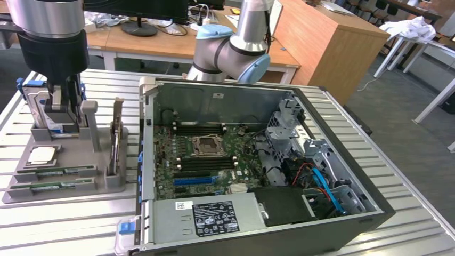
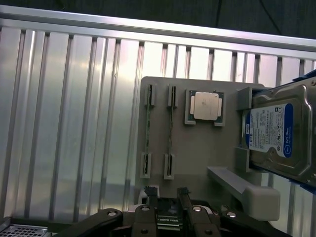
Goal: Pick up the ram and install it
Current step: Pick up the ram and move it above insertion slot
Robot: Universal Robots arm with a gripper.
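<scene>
Fingers (image 2: 183, 196) part open, nothing between them. Gripper (image 2: 167, 196) hangs above the grey fixture (image 2: 197, 148), near the hard drive (image 2: 276, 131). Ram (image 1: 58, 172) sits in its fixture slot, clear of the fingers, with a second stick (image 1: 55, 185) alongside and the CPU (image 1: 41, 154) just beside. Open PC case (image 1: 213, 98) sits to the exterior view's right.

Your arm (image 1: 231, 53) folded at the elbow, your wrist (image 1: 51, 42) pointing straight down, your jaws part open, gripping nothing.
</scene>
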